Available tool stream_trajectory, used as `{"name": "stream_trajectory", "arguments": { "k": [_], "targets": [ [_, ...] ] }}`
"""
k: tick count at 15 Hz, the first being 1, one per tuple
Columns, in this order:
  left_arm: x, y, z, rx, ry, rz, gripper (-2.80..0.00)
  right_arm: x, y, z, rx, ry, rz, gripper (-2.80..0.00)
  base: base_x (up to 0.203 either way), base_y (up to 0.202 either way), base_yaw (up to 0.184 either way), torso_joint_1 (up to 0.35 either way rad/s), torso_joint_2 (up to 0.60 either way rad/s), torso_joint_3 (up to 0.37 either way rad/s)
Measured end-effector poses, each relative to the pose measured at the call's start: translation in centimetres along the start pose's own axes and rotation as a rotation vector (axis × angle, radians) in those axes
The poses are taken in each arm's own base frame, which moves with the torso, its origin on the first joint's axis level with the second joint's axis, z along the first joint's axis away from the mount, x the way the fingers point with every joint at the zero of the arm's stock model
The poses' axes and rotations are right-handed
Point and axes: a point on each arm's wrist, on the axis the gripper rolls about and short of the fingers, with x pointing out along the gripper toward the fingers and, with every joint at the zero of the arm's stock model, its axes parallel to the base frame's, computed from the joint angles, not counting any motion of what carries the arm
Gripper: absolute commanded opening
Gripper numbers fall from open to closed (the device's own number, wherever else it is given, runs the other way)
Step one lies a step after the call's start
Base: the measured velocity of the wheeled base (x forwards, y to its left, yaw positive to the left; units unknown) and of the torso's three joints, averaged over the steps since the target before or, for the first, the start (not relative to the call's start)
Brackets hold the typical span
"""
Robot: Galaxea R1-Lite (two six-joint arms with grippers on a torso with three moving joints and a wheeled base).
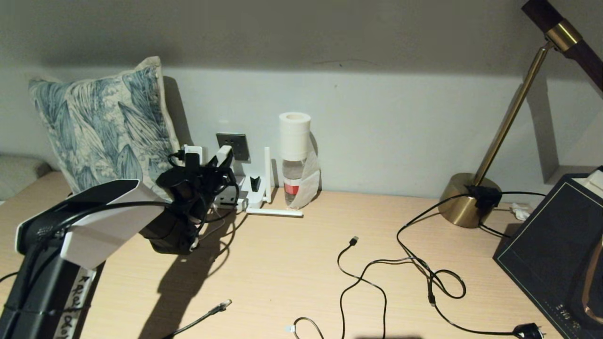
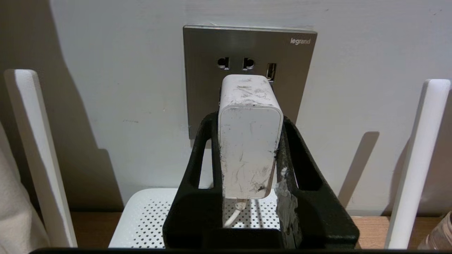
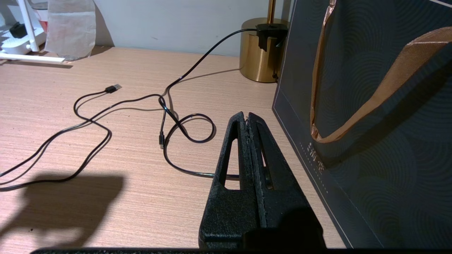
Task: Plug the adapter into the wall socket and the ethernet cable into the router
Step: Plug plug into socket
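Left arm: I have it reaching forward over the light wood table (image 1: 292,263) toward the wall, wrist level, just in front of the blue leaf-print cushion (image 1: 101,127).
Left tool (image 2: 249,141): black fingers clamped on the sides of the scuffed white cube-shaped adapter (image 2: 249,141), its thin white cord hanging below.
Adapter position: its front end is at the square brushed-grey metal wall socket (image 2: 247,49), below the two round holes; I cannot tell whether it is seated.
Router: the flat white perforated box (image 2: 148,218) lies under the tool, its stick antennas upright on either side.
Ethernet cable: the black cable with a clear clip (image 1: 221,307) lies on the table's near edge.
Right tool (image 3: 249,118): fingers pressed together, empty, hovering beside the dark paper bag (image 3: 381,141).
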Motion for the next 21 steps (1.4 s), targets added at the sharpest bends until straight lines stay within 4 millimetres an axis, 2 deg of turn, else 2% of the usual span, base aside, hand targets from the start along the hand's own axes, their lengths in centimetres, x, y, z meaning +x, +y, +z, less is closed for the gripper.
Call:
{"name": "stream_trajectory", "arguments": {
  "k": [21],
  "targets": [
    [0.94,0.0,0.66,0.001,-0.009,0.008,-2.8,0.0,0.0,0.0,0.0,0.0,0.0,-2.8,0.0,0.0,0.0,0.0,0.0,0.0]
  ]
}}
